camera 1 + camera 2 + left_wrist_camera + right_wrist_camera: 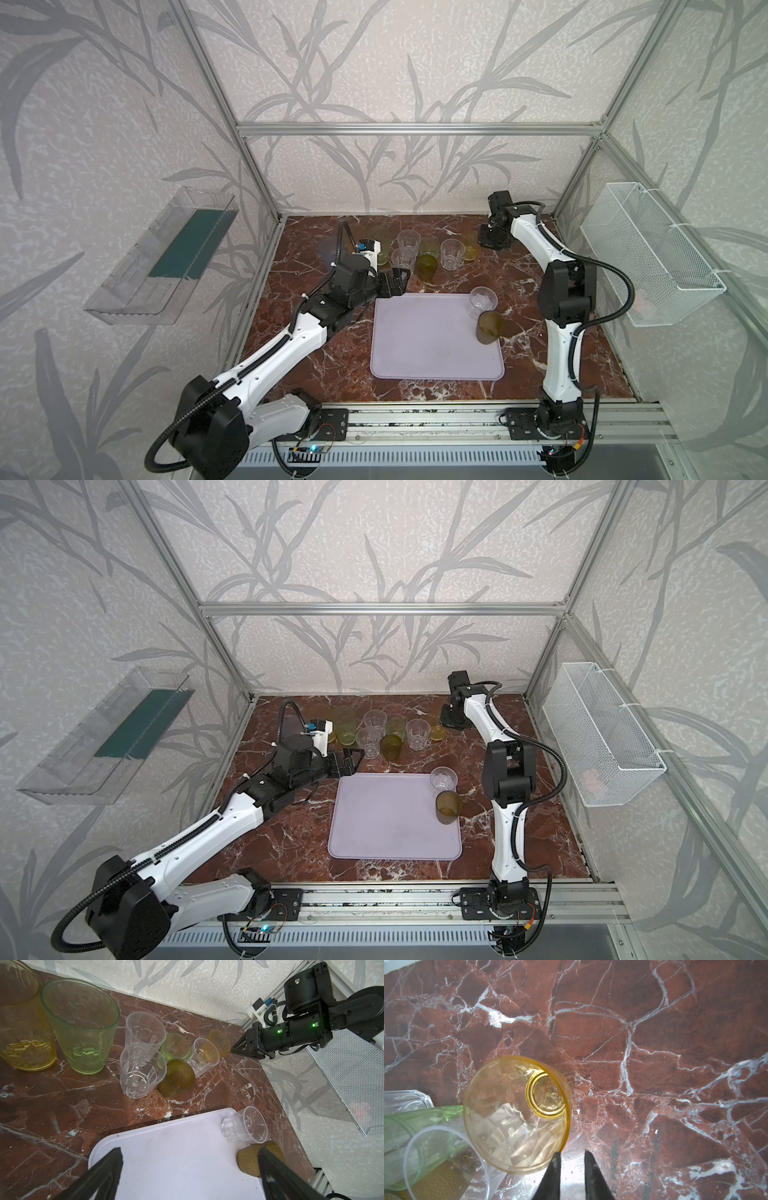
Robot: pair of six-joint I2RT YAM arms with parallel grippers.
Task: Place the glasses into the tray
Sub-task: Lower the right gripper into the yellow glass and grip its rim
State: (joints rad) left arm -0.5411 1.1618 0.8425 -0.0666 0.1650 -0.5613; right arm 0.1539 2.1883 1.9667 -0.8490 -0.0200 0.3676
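Two in so far: clear faceted glass point(482, 301) parked at the far right corner of the tray point(432, 345), dark olive glass point(489, 327) just beside it, hard against the right rim. Plenty left, though: counting at least eight more glasses bunched at the back of the marble table point(316, 365), all off the tray. Left gripper point(400, 282) spread wide and empty, hovering by the tray's far left corner. Right gripper point(572, 1154) pinched down to a slim gap, nothing between the jaws, tips right at the rim of the small amber glass point(517, 1113) on the bunch's right end. Tight quarters there: clear tumbler point(204, 1057) pressed up next to it, green one point(176, 1047) close by. Wire basket point(648, 249) and clear bin point(166, 257) up on the side walls, well out of the way.
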